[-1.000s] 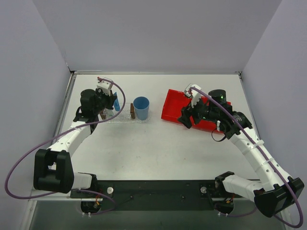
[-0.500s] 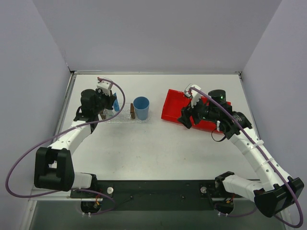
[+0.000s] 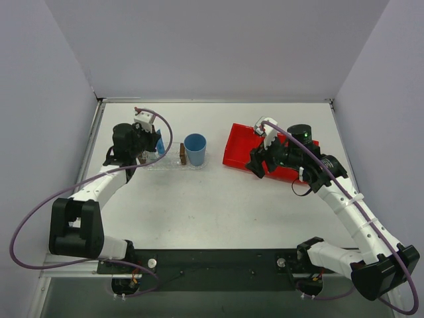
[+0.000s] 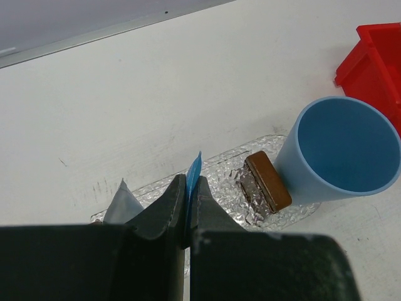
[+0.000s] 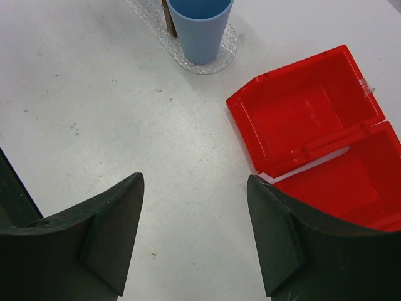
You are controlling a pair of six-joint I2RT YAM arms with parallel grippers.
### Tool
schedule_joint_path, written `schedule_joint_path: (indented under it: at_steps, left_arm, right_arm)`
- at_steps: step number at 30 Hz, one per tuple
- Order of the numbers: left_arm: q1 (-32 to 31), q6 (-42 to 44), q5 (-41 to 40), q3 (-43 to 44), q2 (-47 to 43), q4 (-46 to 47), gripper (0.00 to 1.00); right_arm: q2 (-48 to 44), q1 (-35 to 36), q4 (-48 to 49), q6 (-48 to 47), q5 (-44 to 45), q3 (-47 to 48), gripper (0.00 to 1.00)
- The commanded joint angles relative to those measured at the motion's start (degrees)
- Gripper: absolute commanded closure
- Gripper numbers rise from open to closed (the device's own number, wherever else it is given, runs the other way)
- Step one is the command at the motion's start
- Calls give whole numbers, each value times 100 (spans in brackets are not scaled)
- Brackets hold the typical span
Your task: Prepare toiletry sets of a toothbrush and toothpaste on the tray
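where the left gripper [image 4: 187, 216] hangs over the left end of the tray [image 4: 219, 179], its jaws are pinched shut on the blue toothpaste tube [image 4: 195, 170], whose thin edge sticks up from between the fingers. just beside the left finger the white-grey tube [image 4: 121, 199] shows over the tray (only one corner of it, the rest sits behind the gripper). further right on the tray lies a brown block [image 4: 268, 182], and a blue cup [image 4: 338, 147] stands upright on the tray's right end, just beside the block. the right gripper [image 5: 195, 232] is spread wide and holds nothing, above the white table [image 5: 94, 94] near the red bin [image 5: 294, 119]. the toothbrush [image 5: 313, 164] may be the pale thin strip along the bin's divider, though the view is too poor to be sure.
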Motion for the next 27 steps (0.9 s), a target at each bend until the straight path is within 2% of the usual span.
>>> schedule_joint_path:
  at_steps: [1,27]
  left_arm:
    - [68,-149,25,156,72,545,100]
    - [85,-228,42,85,485,836,100]
  right_arm:
    - [-19,-48,178,-51,-145,-43,39]
    - [87,-65,213,-77,-171,-69,39]
